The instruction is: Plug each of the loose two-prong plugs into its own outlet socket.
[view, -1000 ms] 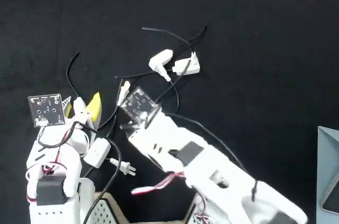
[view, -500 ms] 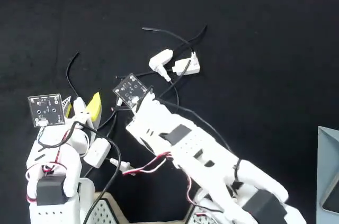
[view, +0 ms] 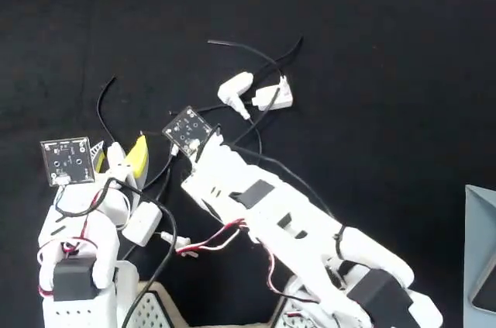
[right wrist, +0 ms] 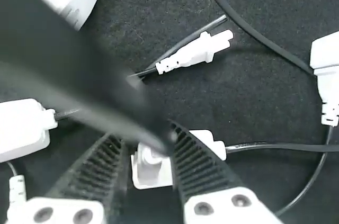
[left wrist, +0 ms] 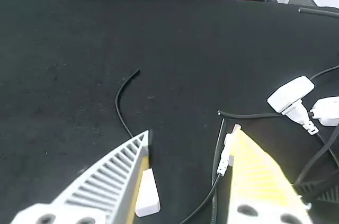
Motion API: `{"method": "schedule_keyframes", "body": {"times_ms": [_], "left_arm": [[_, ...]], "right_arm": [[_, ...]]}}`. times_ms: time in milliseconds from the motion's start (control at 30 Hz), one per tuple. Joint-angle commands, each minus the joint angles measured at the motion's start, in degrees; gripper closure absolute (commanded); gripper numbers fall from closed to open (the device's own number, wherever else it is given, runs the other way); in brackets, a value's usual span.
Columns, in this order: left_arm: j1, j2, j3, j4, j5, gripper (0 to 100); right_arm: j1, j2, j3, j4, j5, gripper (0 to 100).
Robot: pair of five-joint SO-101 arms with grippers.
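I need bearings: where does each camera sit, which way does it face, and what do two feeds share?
High view: fixed above, looking down on the table; the left arm and right arm reach in from the near edge.
Left wrist view: on the left arm's wrist, looking out across the table past its open left gripper.
Right wrist view: on the right arm's wrist, looking down past the right gripper at a white connector.
Shared: high and left wrist views both show the white angled plug.
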Motion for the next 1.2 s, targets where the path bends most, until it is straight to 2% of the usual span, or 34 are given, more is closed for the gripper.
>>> {"method": "schedule_keyframes", "body": {"times_ms": [0,400,767,1167], "left_arm": [[-0.31,-0.26,-1.01,-1.41,0.0,75],[-0.31,-0.26,-1.01,-1.23,0.0,75],[-0.31,-0.26,-1.1,-1.23,0.0,75],[-0.4,-0.26,-1.1,-1.23,0.0,75]], "right_arm": [[0.44,0.04,-1.98,1.49,1.93,98.7],[-1.14,0.04,1.45,0.62,2.81,98.7],[-0.53,-0.04,8.13,-14.15,5.63,98.7],[-0.44,-4.18,12.18,-14.68,5.54,98.7]]}}
